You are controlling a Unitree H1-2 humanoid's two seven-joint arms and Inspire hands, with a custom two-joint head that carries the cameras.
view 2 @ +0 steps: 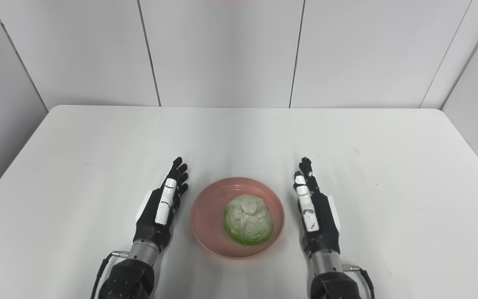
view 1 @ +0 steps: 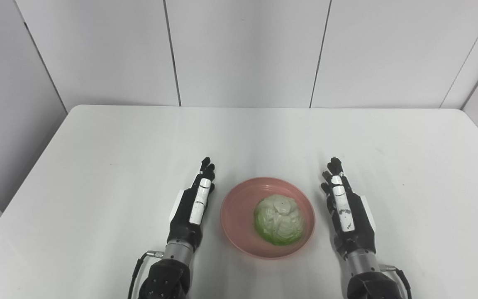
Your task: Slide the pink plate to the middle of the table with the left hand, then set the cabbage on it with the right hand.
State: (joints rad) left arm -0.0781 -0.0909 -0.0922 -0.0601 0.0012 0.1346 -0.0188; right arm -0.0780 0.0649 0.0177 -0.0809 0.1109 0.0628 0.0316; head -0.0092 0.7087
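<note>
- 2 hands, left hand [view 1: 193,209] and right hand [view 1: 347,211], lie flat, fingers spread, holding nothing.
- Cabbage [view 1: 279,220] sits in the pink plate [view 1: 235,211] between the two hands; looks light, rounded, best cupped around its sides.

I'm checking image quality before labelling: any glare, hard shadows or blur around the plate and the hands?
Left eye view: even, soft light; the cabbage and pink plate are sharp, with only a faint shadow at the plate's near rim. Right eye view: much the same; the white table looks bright without hiding anything, and the left hand and right hand show no motion blur.
</note>
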